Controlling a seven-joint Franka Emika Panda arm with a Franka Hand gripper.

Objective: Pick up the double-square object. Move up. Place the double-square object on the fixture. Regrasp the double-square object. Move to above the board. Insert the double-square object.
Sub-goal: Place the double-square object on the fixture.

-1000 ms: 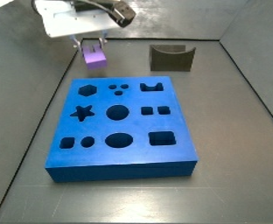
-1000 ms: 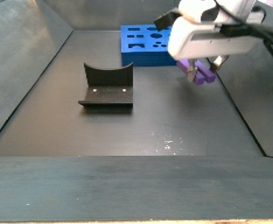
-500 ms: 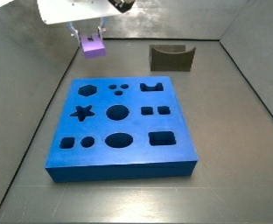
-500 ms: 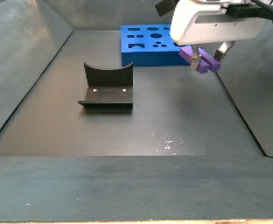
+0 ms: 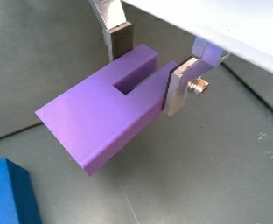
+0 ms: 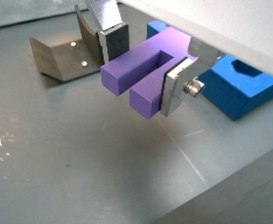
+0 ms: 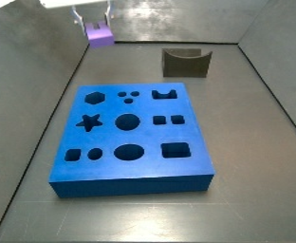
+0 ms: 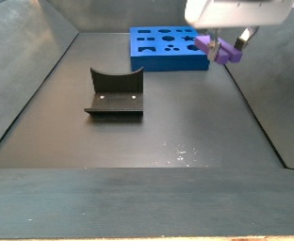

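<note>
Wrist views both showed our tool clamped on the double-square object, silver fingers pressing its two sides with the notch between them. Compared with a second earlier we'd climbed a fair bit: in a side view the purple piece sat near the top of frame where it had hung just off the bench beside the board, and most of the tool body had gone out of shot. So pick-up looked done and the move up was pretty much underway or finished, as far as we could judge.

Next stop would be the fixture, sitting well apart from the board with open bench all round it. Nothing stood between us and it. The side wall was fairly close to the held piece, so we figured swinging away from it was the safer path.
</note>
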